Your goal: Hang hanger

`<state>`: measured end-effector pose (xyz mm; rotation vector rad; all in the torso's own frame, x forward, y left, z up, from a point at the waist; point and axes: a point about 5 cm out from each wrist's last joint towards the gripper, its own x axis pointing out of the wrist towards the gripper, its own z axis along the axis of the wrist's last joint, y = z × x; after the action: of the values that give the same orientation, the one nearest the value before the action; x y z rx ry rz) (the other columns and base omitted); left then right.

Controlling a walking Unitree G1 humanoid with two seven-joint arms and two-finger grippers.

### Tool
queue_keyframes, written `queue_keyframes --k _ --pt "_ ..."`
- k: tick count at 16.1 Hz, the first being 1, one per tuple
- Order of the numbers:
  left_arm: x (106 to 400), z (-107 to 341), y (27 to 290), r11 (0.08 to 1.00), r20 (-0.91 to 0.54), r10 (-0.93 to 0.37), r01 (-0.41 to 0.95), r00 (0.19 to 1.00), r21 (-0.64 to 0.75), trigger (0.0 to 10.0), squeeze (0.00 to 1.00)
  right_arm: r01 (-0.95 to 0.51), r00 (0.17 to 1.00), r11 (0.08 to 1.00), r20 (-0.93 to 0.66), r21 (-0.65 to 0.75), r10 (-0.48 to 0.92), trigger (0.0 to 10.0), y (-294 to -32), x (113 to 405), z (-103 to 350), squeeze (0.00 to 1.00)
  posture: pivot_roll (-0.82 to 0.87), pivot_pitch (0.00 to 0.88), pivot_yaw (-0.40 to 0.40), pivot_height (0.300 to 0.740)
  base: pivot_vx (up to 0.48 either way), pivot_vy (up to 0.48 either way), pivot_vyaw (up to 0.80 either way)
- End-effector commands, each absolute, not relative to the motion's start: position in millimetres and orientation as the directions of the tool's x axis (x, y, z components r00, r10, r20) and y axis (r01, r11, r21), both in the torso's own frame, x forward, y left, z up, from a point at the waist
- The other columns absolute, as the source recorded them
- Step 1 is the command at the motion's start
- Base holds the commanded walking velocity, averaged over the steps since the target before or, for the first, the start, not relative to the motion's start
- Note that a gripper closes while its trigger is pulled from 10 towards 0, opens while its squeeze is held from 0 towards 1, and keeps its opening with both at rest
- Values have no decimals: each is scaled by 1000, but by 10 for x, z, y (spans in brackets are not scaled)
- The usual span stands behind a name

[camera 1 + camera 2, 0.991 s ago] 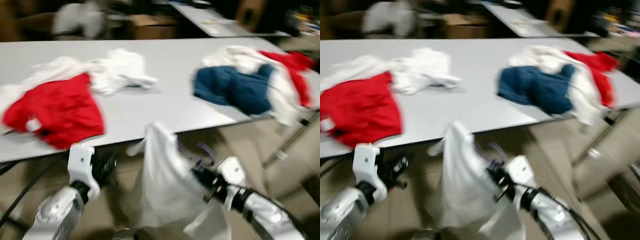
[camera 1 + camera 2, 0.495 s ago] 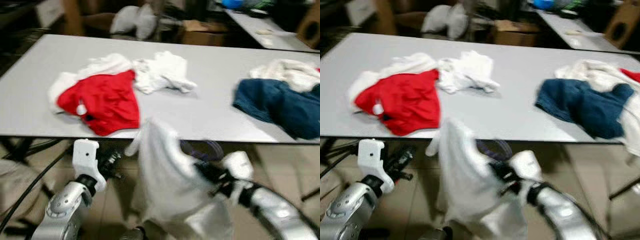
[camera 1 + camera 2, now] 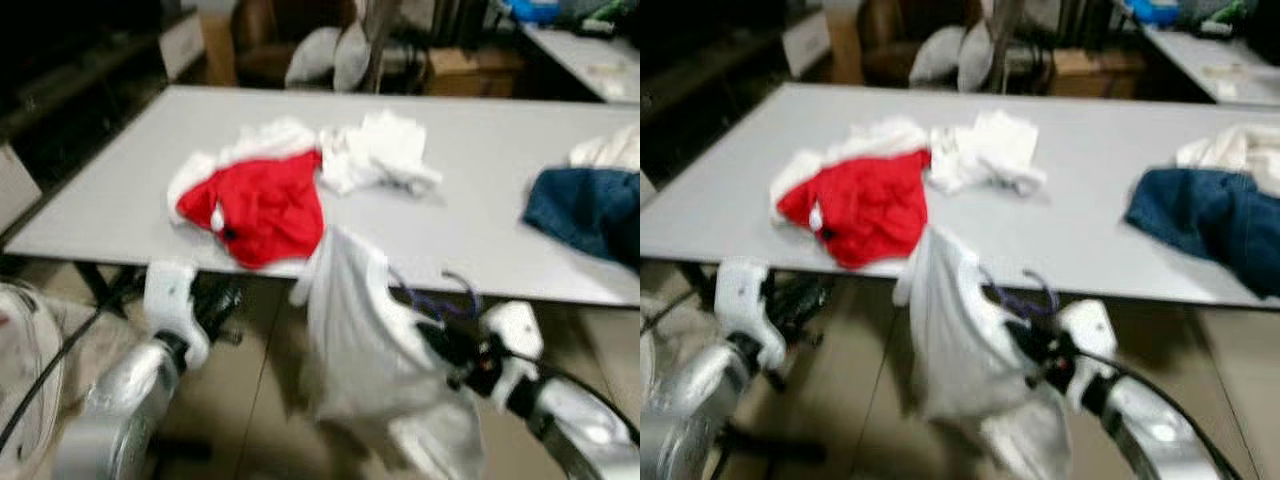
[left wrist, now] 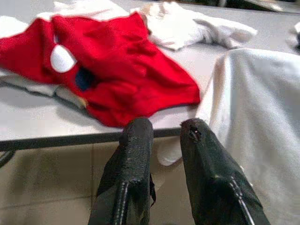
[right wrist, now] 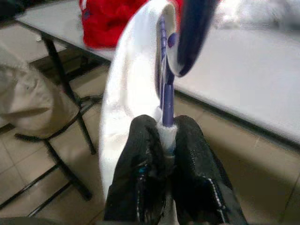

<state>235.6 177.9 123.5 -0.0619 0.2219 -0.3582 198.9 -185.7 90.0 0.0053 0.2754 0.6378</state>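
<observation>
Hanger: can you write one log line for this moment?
right hand: shut on purple hanger with white garment | left hand: empty, below table edge

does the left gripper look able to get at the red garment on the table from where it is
Probably yes. The left gripper hangs just below the table edge, empty, and the red garment lies at that edge right ahead. The hanging white garment is off to one side, not between them.

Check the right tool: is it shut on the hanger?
Shut. The right tool clamps the purple hanger with the white garment draped over it.
</observation>
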Motion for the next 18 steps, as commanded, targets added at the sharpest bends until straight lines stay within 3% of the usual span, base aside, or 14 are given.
queue_keyframes --k 1,4,7,10,12,13,14,16,17,18 --pt "2398 1243 1916 962 -176 -272 264 946 -68 10000 0 -600 770 795 -210 86 603 10000 -1838 2011 962 0 10 0 46 740 0 0 794" --pt "2542 1343 2085 997 -15 -46 45 999 -58 10000 0 -576 794 816 -205 50 572 10000 -1847 2035 983 0 -23 0 75 740 0 0 794" --pt "2559 1337 2004 992 -48 -108 105 993 -72 10000 0 -541 820 840 -198 41 537 10000 -1884 2082 1008 0 -1 0 57 740 0 0 790" --pt "2438 1246 1885 954 -95 -300 300 949 -16 10000 0 -569 802 820 -178 61 570 10000 -1792 2091 1034 0 10 0 40 740 0 0 788" --pt "2435 1205 1906 969 -109 -246 241 963 -61 10000 0 -575 797 814 -168 87 581 10000 -1789 2093 1025 0 38 0 23 740 0 0 794" --pt "2437 1208 1929 977 -103 -211 207 972 -47 10000 0 -571 798 816 -173 87 577 10000 -1799 2104 1010 0 43 0 17 740 0 0 794" --pt "2454 1257 2062 996 -56 -90 91 994 22 10000 0 -565 800 819 -177 103 574 10000 -1795 2138 992 0 58 0 -1 740 0 0 794" --pt "2475 1327 2196 997 -24 -27 28 999 67 10000 0 -568 792 813 -184 127 582 10000 -1778 2160 999 0 69 0 -12 740 0 0 794" --pt "2474 1322 2202 997 -45 -43 46 998 64 10000 0 -571 785 811 -201 128 585 10000 -1777 2155 976 0 64 0 -16 740 0 0 800" --pt "2433 1283 2133 982 -110 -190 188 976 -23 10000 0 -598 764 796 -229 97 603 10000 -1770 2110 963 0 20 0 6 740 0 0 800"
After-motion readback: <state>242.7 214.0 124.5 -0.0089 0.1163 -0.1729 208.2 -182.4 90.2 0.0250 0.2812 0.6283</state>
